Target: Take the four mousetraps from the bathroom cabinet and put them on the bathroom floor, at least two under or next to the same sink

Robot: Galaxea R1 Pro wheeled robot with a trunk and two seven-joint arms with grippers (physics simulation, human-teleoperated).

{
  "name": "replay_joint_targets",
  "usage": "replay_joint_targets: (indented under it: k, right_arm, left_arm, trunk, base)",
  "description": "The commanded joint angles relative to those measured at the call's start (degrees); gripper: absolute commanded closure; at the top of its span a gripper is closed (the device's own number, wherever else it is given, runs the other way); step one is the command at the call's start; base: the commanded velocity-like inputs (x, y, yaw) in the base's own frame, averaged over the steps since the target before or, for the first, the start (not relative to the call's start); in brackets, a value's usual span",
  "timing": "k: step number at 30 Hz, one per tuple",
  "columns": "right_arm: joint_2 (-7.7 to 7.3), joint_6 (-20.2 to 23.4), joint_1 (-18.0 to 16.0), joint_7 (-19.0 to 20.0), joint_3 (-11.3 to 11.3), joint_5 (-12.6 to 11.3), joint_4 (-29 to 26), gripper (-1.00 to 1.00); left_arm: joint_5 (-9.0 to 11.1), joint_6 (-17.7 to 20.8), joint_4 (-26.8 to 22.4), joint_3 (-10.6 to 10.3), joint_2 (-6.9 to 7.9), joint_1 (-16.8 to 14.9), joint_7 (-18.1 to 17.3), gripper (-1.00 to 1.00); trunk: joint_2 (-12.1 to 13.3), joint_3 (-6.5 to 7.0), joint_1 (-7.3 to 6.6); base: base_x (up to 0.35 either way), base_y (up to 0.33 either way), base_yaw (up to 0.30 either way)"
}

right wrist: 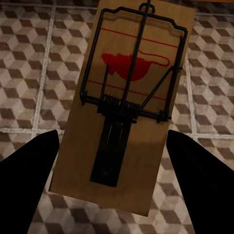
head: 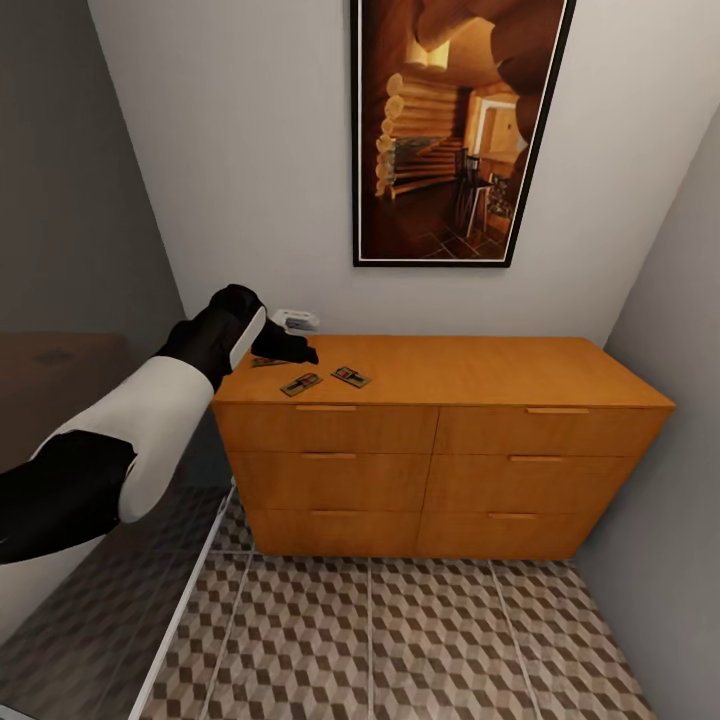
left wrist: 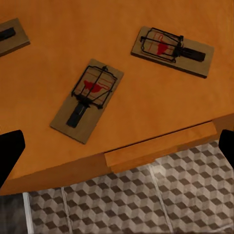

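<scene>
Mousetraps on cabinet: two mousetraps lie flat on the left front of the cabinet top, one [head: 301,384] nearer the front edge, the other [head: 351,377] just beside it toward the middle; a third [head: 266,362] is partly hidden under the left gripper. From the left wrist camera, two traps [left wrist: 87,100] [left wrist: 172,50] lie apart at different angles, each with a red mark and dark wire; a corner of another [left wrist: 10,35] shows at the frame edge.
Held mousetrap: from the right wrist camera, one mousetrap [right wrist: 130,97] sits between the right gripper's [right wrist: 114,190] dark fingers, above the tiled floor; I cannot tell whether the fingers clamp it.
Left gripper: [head: 285,347] hovers over the cabinet's left rear corner, fingers [left wrist: 9,151] spread apart, grasping nothing.
Cabinet: orange-brown chest [head: 440,470] with six drawers, against the white wall.
Bathroom floor: cube-patterned tiles [head: 400,640] in front of the cabinet.
Picture: dark-framed log interior [head: 455,125] on the wall above.
</scene>
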Motion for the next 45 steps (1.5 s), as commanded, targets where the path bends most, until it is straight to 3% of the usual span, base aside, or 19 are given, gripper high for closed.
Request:
replay_joint_targets:
  k: [1, 26, 45]
  right_arm:
    - [0.00, -0.15, -0.03, -0.16, 0.16, 0.02, 0.01, 1.00]
    - [0.00, -0.15, -0.03, -0.04, 0.18, 0.02, -0.02, 1.00]
    - [0.00, -0.15, -0.03, 0.02, 0.23, 0.02, -0.01, 1.00]
  left_arm:
    - [0.15, 0.20, -0.05, -0.47, 0.28, -0.04, -0.26, -1.00]
    - [0.15, 0.24, -0.06, -0.78, 0.93, 0.15, -0.52, -1.00]
    - [0.15, 0.26, -0.09, -0.78, 0.85, 0.15, -0.52, -1.00]
  trunk:
    - [-0.03, -0.05, 0.00]
    - [-0.03, -0.05, 0.00]
    - [-0.03, 0.93, 0.00]
  base:
    - [0.000, 0.000, 0.000]
    - [0.000, 0.004, 0.000]
    - [0.039, 0.247, -0.171]
